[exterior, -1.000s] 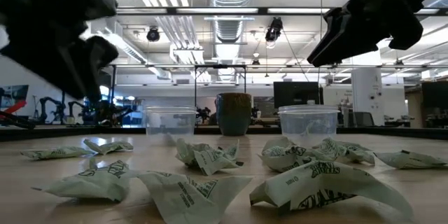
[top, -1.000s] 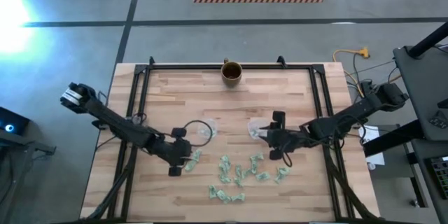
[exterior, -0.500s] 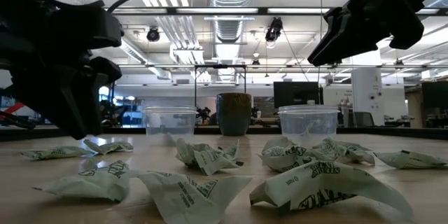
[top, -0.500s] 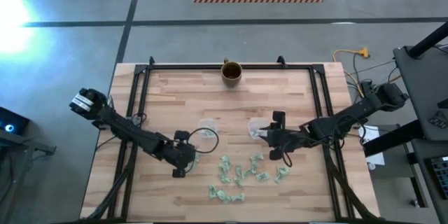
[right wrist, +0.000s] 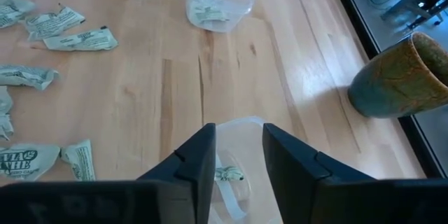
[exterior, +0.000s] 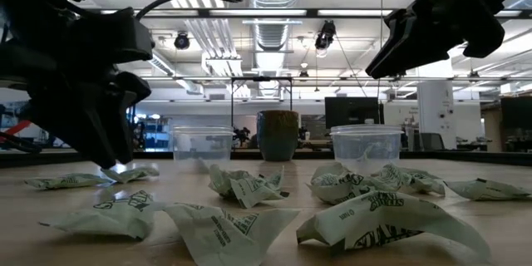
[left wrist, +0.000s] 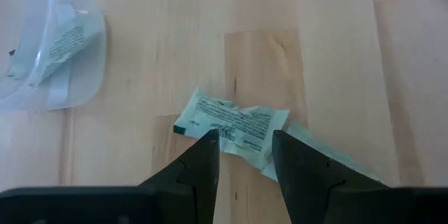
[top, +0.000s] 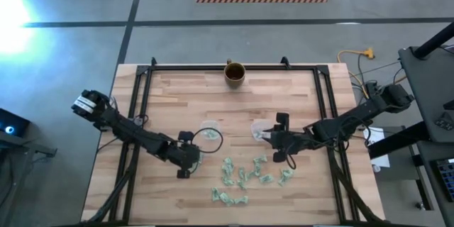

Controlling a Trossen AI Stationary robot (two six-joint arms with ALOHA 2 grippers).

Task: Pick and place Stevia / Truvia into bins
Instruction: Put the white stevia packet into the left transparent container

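Several crumpled green-and-white packets [top: 241, 177] lie loose on the wooden table. My left gripper [left wrist: 243, 143] is open and low over one packet [left wrist: 231, 121], a fingertip on each side of its near edge. This spot is beside the left clear cup [top: 209, 133], which holds a packet. A second packet [left wrist: 311, 152] lies partly under the first. My right gripper [right wrist: 236, 143] is open and raised above the right clear cup [right wrist: 234, 164], which also holds a packet. In the low view the left gripper [exterior: 100, 133] is near the tabletop and the right gripper [exterior: 416, 41] is high. My left gripper comes from above, pointing down, with its open fingers [left wrist: 206, 147] across the packet's near edge [left wrist: 241, 140]. Whether the fingertips touch the paper I cannot tell. The packet lies flat on the table.
A brown-gold mug [top: 235, 73] stands near the table's far edge, behind the two cups [exterior: 202, 144] [exterior: 366, 145]. A dark metal frame [top: 142, 92] runs along the table's left, right and far sides. Bare wood lies between the cups and the mug.
My left gripper has moved a little toward the table's right and come down toward the packets beside the left cup. It now sits low over one of them.
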